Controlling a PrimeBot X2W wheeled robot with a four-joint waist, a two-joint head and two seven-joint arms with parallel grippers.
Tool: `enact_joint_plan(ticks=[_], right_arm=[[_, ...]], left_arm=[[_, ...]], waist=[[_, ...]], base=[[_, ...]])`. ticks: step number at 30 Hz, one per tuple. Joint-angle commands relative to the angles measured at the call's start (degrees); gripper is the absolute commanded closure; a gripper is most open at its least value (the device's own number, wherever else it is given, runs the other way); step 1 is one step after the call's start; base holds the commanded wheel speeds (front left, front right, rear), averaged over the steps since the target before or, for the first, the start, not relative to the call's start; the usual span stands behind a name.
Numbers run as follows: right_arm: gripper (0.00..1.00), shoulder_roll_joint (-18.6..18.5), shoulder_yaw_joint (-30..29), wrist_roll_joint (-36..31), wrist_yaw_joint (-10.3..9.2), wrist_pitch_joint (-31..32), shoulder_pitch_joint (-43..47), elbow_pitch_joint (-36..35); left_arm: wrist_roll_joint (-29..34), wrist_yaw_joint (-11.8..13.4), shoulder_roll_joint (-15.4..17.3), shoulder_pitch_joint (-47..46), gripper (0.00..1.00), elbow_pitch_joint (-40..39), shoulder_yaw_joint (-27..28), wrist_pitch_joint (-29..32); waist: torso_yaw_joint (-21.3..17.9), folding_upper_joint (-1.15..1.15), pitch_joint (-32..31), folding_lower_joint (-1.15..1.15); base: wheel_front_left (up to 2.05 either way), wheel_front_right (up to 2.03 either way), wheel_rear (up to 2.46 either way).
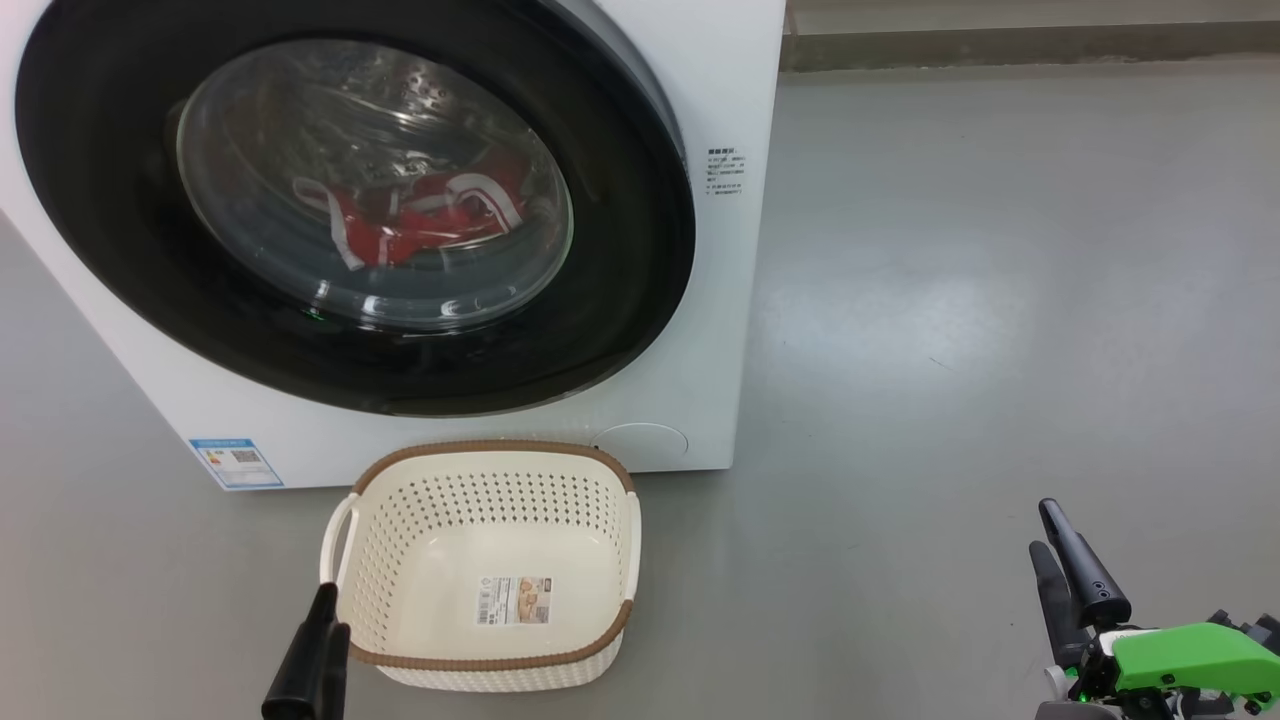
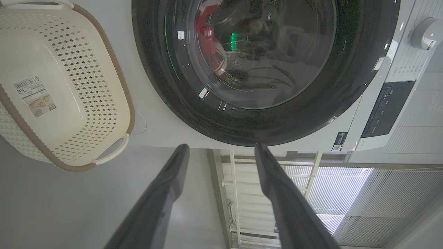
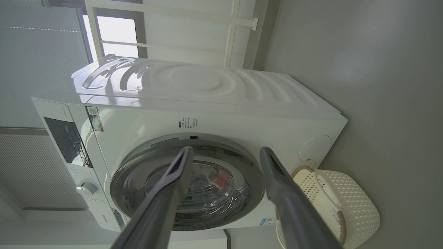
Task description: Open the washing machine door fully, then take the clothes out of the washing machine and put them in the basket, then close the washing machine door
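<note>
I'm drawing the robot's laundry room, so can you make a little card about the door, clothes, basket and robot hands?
washing machine door: shut
clothes: red and white, inside the washing machine
basket: on the floor before the washing machine, a paper label inside
left gripper: open, holding nothing, near the basket
right gripper: open, holding nothing, right of the basket

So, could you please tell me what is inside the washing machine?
Through the glass of the washing machine door, the clothes, red and white, lie low in the steel drum. The door's black rim hides the drum's edges.
</note>
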Motion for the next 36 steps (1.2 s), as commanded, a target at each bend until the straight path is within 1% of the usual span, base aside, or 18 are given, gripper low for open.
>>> enact_joint_plan(ticks=[1,5,10,17,24,25,36], right_arm=[[0.0,-0.8,0.1,-1.1,0.0,-0.6,-1.0,-1.7],[0.0,-0.9,0.4,-2.6,0.0,-1.1,-0.8,-1.8],[0.0,-1.1,1.0,-5.4,0.0,-1.9,-0.6,-1.9],[0.0,-1.3,1.8,-9.6,-0.01,-3.0,-0.2,-2.1],[0.0,-1.3,2.3,-14.0,-0.01,-4.2,0.3,-2.5],[0.0,-1.3,2.4,-15.3,-0.01,-4.5,0.5,-2.7],[0.0,-1.9,3.3,-24.1,-0.01,-6.3,1.1,-2.9]], left_arm=[[1.6,0.0,0.5,-1.1,0.0,-2.0,0.2,-0.4],[3.1,-0.1,0.5,-1.0,0.0,-2.3,0.2,-0.9],[6.5,-0.1,0.5,-0.8,0.0,-2.9,0.1,-1.7],[14.3,-0.1,0.6,-0.4,0.0,-3.9,-0.1,-2.9],[20.7,-0.1,0.5,0.1,0.0,-4.8,0.1,-4.0],[22.7,0.0,0.5,0.2,0.0,-5.1,0.1,-4.3],[32.7,1.2,0.5,0.9,0.0,-6.5,-1.0,-6.1]], waist=[[0.0,0.0,0.1,0.0],[0.1,0.0,0.1,-0.01],[0.3,0.0,0.1,-0.01],[0.5,0.0,0.1,-0.01],[0.8,0.0,0.1,-0.01],[0.9,0.0,0.1,-0.01],[1.3,0.0,0.1,-0.01]], base=[[0.0,0.0,0.0],[0.0,0.0,0.0],[0.0,0.0,0.0],[0.0,0.0,0.0],[0.0,0.0,0.0],[0.0,0.0,0.0],[0.0,0.0,0.0]])
